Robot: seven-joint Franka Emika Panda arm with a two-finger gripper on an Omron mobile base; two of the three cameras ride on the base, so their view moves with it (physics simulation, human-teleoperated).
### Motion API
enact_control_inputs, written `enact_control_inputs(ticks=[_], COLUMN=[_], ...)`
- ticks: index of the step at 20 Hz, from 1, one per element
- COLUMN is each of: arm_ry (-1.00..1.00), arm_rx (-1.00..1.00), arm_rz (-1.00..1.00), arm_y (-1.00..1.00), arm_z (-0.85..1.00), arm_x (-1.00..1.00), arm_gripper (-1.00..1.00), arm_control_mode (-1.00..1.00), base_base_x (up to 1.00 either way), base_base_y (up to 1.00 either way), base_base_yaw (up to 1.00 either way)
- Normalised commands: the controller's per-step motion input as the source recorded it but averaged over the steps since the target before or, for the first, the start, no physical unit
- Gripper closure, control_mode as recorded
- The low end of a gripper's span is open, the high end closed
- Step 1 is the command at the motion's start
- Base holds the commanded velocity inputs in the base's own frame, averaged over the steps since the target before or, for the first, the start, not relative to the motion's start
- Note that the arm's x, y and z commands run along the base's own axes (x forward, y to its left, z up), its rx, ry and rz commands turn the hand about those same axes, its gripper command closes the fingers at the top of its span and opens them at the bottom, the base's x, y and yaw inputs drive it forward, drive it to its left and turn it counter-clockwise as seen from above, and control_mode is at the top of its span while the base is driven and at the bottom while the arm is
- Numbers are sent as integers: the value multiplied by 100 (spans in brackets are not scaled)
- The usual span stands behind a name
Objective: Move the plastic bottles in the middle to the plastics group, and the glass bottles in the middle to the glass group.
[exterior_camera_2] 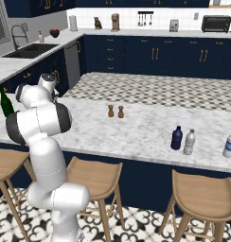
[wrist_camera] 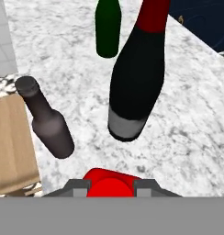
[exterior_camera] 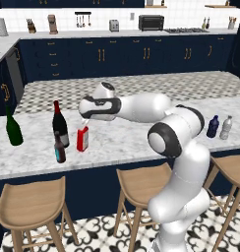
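My gripper (exterior_camera: pixel 86 123) is shut on the top of the flat red bottle (exterior_camera: pixel 82 139), which hangs upright just right of the near-black wine bottle with the red neck (exterior_camera: pixel 59 125). In the hand view the red bottle's top (wrist_camera: pixel 111 181) sits between my fingertips (wrist_camera: pixel 78 187). The slim dark brown bottle (exterior_camera: pixel 59 148) stands in front of the near-black bottle (wrist_camera: pixel 134 87). The dark green wine bottle (exterior_camera: pixel 14 129) is farther left. At the right end of the counter the small dark blue bottle (exterior_camera: pixel 213 126) stands beside the pale grey translucent bottle (exterior_camera: pixel 226 128).
Two small brown shakers (exterior_camera_2: pixel 116 111) stand mid-counter. A white bottle with a blue label (exterior_camera_2: pixel 229 144) is at the counter's far right. Wooden stools (exterior_camera: pixel 31 204) line the counter's near edge. The marble counter (exterior_camera: pixel 132 140) between the two bottle groups is bare except for the shakers.
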Motion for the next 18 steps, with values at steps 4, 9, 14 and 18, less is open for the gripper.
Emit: enact_control_inputs(ticks=[4,9,14,18], arm_ry=[0,-1,-1,-1], arm_rx=[0,0,0,0], arm_rz=[8,5,4,3], arm_y=[24,18,10,5], arm_z=[-21,-26,-30,-33], arm_x=[6,8,5,-4], arm_gripper=[100,100,100,100], arm_control_mode=[-100,-100,-100,-100], base_base_x=[0,0,0,0], base_base_y=[0,0,0,0], base_base_yaw=[0,0,0,0])
